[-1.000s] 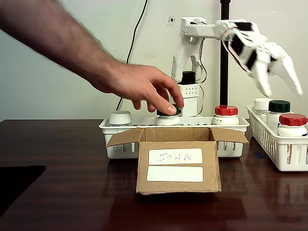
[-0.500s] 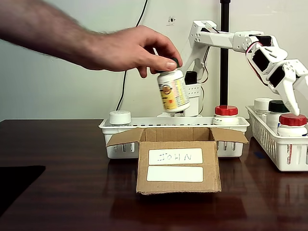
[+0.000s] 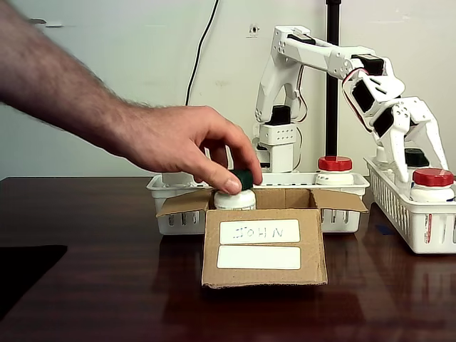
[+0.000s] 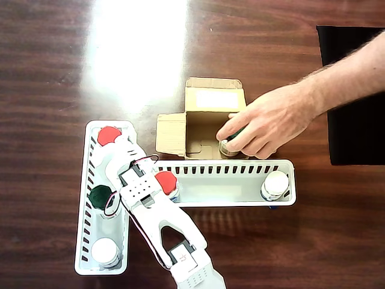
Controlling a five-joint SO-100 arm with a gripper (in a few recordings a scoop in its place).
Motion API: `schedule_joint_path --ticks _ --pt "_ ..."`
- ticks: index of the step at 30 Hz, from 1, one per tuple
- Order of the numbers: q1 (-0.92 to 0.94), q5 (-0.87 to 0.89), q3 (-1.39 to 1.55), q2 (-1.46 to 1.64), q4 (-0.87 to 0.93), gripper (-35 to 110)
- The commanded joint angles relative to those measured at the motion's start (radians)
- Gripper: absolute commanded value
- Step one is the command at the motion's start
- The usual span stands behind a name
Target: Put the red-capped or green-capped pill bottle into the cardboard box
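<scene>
A person's hand (image 3: 187,146) lowers a green-capped bottle (image 3: 236,192) into the open cardboard box (image 3: 263,239), well to the left of the white arm's claw (image 3: 419,158) in the fixed view. The claw hangs with its fingers spread and gripping nothing over the side basket (image 3: 413,214), directly above a red-capped pill bottle (image 3: 432,184) standing upright there, which shows in the overhead view (image 4: 109,135) at the basket's near end. A second red-capped bottle (image 3: 335,169) stands in the long basket (image 3: 342,214) behind the box, to the claw's own right.
</scene>
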Motion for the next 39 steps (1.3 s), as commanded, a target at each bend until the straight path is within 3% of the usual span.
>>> schedule_joint_path --ticks 1,19,22,30,35,39 --pt "-0.020 0.003 -0.006 0.078 -0.035 70" --pt "-0.009 0.043 -0.003 -0.063 -0.143 70" --pt "-0.008 0.049 0.000 -0.057 -0.143 58" --pt "-0.012 0.035 -0.006 0.026 -0.103 -7" --pt "-0.012 -0.002 -0.078 0.161 0.091 5" --pt "-0.015 -0.044 -0.227 0.230 0.282 2"
